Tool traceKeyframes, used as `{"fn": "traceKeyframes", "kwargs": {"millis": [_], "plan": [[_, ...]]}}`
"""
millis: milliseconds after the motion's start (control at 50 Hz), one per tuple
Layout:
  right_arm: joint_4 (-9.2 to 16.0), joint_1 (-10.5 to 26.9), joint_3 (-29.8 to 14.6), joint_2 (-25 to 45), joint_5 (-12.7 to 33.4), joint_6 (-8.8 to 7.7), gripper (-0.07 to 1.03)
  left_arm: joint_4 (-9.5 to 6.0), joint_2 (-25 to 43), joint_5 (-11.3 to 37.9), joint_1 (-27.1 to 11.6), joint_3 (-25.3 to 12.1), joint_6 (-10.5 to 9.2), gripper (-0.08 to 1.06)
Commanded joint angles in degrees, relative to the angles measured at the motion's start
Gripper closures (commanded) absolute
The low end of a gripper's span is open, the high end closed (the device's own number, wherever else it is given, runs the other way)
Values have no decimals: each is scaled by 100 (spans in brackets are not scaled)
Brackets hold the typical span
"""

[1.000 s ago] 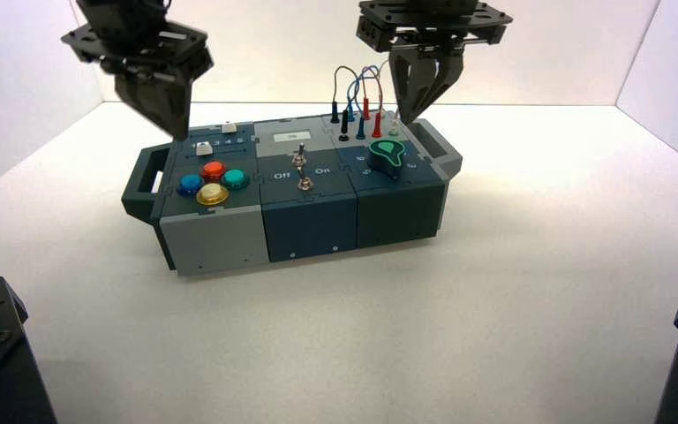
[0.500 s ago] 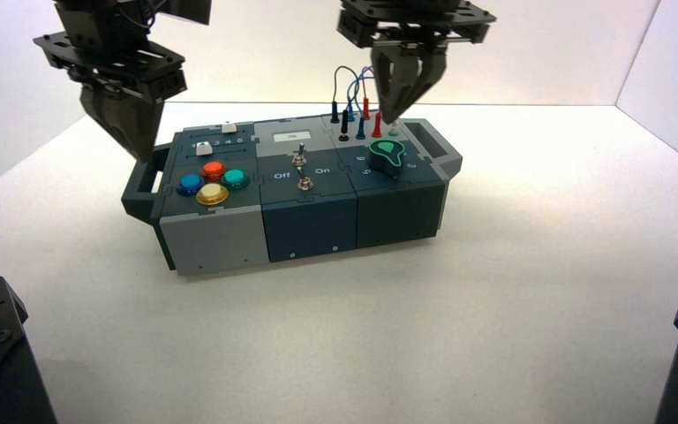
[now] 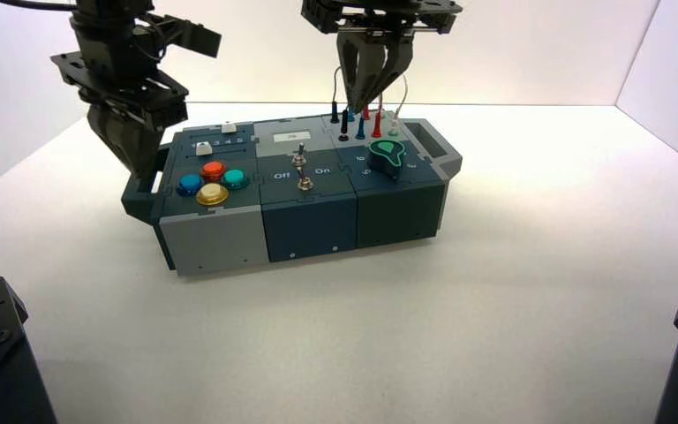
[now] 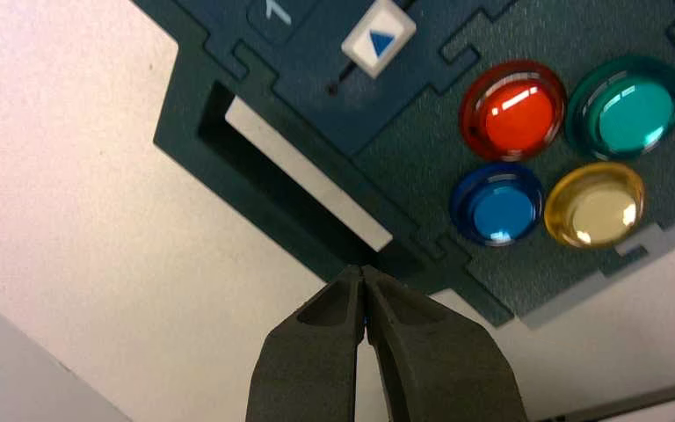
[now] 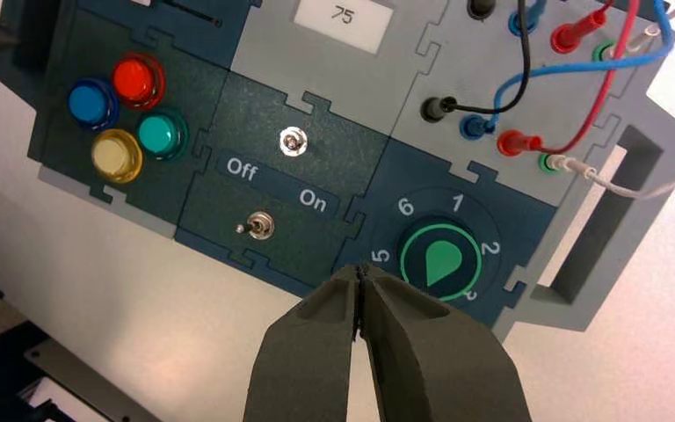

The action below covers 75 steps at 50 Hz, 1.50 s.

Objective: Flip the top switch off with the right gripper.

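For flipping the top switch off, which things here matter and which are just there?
For the job:
top switch
right gripper, above the wires, shut

Just there:
bottom switch
four push buttons
green knob
left gripper, shut by the box handle

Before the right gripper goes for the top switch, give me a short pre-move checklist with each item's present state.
1. Right gripper fingers closed to a point: ok, tips meet in its wrist view.
2. Right gripper at the top switch: not ok, it hangs above the wire plugs at the back.
3. Path clear of wires: cannot tell.
4. Left gripper out of the way: ok, closed by the box's left handle.
5. Top switch position: cannot tell.
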Motion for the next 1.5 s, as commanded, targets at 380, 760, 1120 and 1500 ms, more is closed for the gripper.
{"fn": "traceKeyframes", "kwargs": {"millis": [380,760,1120,1500], "plan": [[141,53,-352,-18,-132,0,98,9,-62,-580,360,9,-18,101],[281,422,-773,422,-114,-18,98,-18,97,-756,369,88,-26,101],[281,422,-712,325,-97,-18,98,-18,290,-853,378,70,-18,101],[185,343,-580,668,-299,-18,98,-18,519,-949,378,-26,-18,101]]}}
